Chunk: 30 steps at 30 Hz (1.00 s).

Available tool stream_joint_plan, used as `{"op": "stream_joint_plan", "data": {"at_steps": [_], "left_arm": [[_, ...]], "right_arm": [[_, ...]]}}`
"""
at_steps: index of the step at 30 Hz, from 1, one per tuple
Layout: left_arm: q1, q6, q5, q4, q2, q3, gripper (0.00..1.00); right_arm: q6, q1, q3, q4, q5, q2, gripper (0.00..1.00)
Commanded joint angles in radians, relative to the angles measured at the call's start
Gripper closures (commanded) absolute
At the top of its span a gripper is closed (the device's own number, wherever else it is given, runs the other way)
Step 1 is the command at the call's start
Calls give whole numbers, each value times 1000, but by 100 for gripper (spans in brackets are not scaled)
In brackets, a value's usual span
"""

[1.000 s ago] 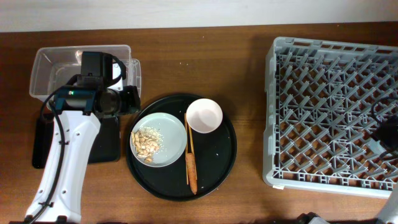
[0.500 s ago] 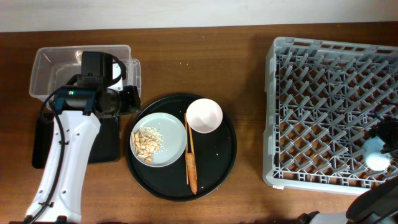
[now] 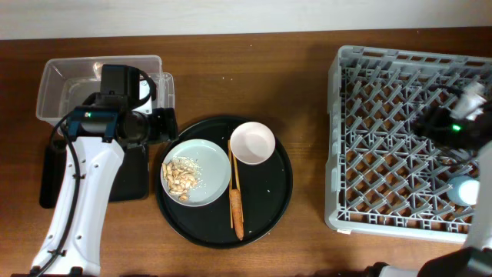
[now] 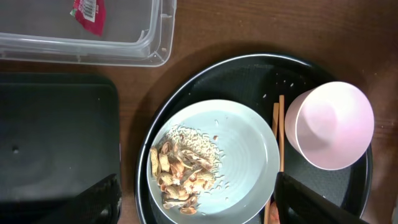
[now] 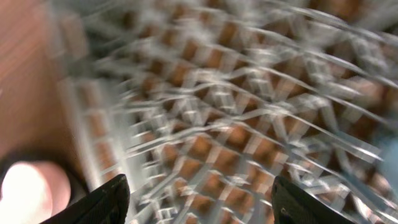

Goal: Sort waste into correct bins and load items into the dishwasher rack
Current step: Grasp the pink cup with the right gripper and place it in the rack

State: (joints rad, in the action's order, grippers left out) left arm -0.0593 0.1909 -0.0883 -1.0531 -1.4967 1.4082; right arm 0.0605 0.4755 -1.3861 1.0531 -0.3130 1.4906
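Note:
My left gripper [image 3: 164, 123] is open and empty, above the gap between the clear tub [image 3: 61, 77] and the round black tray [image 3: 269, 208]. In the left wrist view its fingers [image 4: 93, 202] frame the grey-green plate [image 4: 249, 155] with the beige scraps [image 4: 180, 171]. The red wrapper [image 4: 89, 12] lies in the clear tub [image 4: 124, 50]. The white bowl [image 3: 252, 143], chopsticks [image 3: 234, 173] and carrot [image 3: 237, 214] lie on the round tray. My right gripper [image 3: 442, 123] is open above the rack [image 3: 400, 138]. The light-blue cup [image 3: 465, 189] sits in the rack's near right corner. The tissue is not seen.
The shallow black rectangular tray [image 3: 132, 181] lies in front of the clear tub, partly under my left arm. The right wrist view is blurred and shows rack pegs [image 5: 211, 124] and the bowl [image 5: 28, 193] at the lower left.
My right arm has moved toward the back of the rack, leaving the light-blue cup in the near right corner. My left arm has not moved.

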Motion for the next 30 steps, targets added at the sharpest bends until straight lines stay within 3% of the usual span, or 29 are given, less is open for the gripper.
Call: {"op": "stream_joint_plan", "data": {"at_steps": [1,4,6,8,14,16,18,19,22,24,26,30], "left_arm": [[5,-10,8,-16,6,0,19],[5,-10,7,-40,6,-1,18],[5,-10,7,-40,6,-1,18],[5,-9,7,-41,6,-1,18],[5,-9,7,-41,6,-1,18],[5,-10,7,-41,6,-1,18],[5,-9,7,-41,6,-1,18],[5,-9,7,-41,6,-1,18],[5,-10,7,-41,6,-1,18],[5,-10,7,-40,6,-1,18],[5,-9,7,-40,6,-1,18],[5,-9,7,-40,6,-1,18]], "right_arm": [[-135,-303,-17,-30,-50,6,27],[-119,-570,-17,-124,-45,88,27],[-68,-670,-17,-179,-45,173,27],[-17,-750,-17,-243,-46,267,29],[110,-868,-17,-349,10,486,48],[114,-869,-16,-354,11,504,64],[114,-867,-16,-352,22,504,90],[114,-867,-17,-351,22,504,96],[113,-854,-61,-283,100,443,96],[101,-763,-193,-137,384,231,96],[55,-601,-223,-134,665,23,96],[23,-374,-222,-199,1065,-30,96]]}}
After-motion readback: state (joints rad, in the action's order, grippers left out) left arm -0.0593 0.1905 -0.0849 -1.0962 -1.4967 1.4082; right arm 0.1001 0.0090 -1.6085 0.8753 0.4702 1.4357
